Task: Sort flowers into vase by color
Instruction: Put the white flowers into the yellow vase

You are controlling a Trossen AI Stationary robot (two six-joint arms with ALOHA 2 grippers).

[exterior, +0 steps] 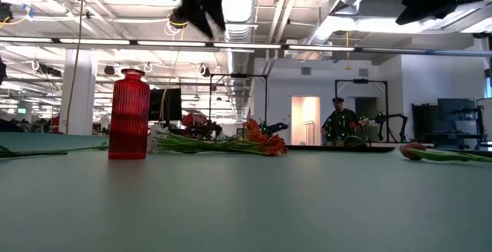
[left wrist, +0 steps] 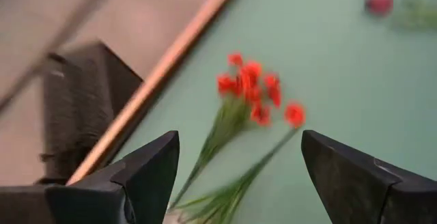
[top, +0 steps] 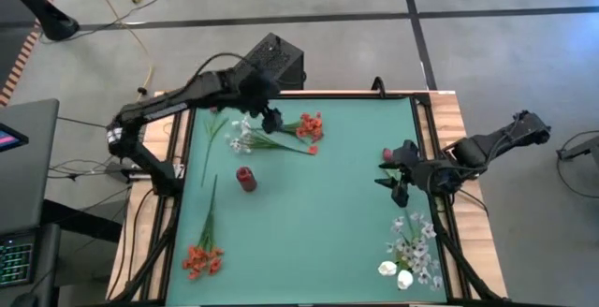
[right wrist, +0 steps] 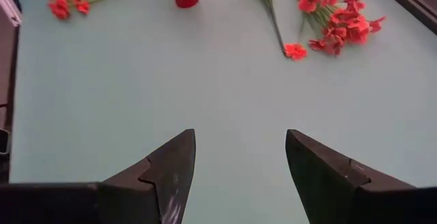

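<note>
Flowers all lie loose on the mat: an orange-red cluster and white flowers nearest, the empty red vase mid-table, more stems beyond under the left claw, spread, while the right claw waits, spread too.

Left gripper open, raised at far side — right gripper open, empty.
</note>
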